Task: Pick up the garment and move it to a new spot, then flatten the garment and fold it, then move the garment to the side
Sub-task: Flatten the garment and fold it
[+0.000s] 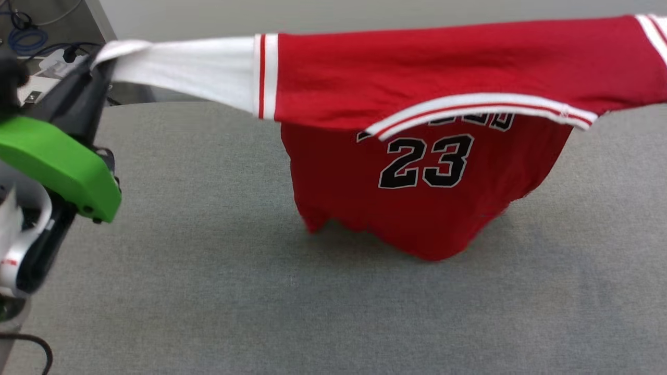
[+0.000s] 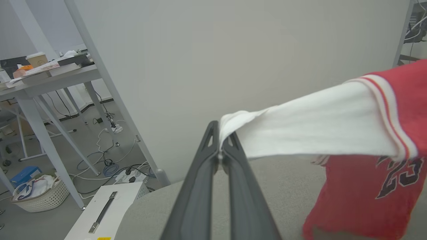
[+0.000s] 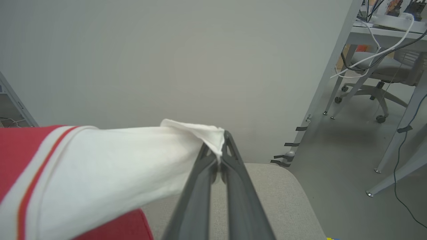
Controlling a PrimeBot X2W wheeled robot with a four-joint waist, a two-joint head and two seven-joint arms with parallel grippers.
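Ok, my left gripper (image 2: 220, 141) is clamped on one white sleeve tip. I see the garment (image 1: 427, 83) stretched taut between both grippers, hem touching the grey table (image 1: 208, 271). My right gripper (image 3: 221, 150) pinches the other sleeve tip.

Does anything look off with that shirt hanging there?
Nothing damaged. The garment hangs stretched between the left gripper and right gripper, each pinching a white sleeve tip. Only its hem crumples on the grey table, and the neckline droops over the lettering.
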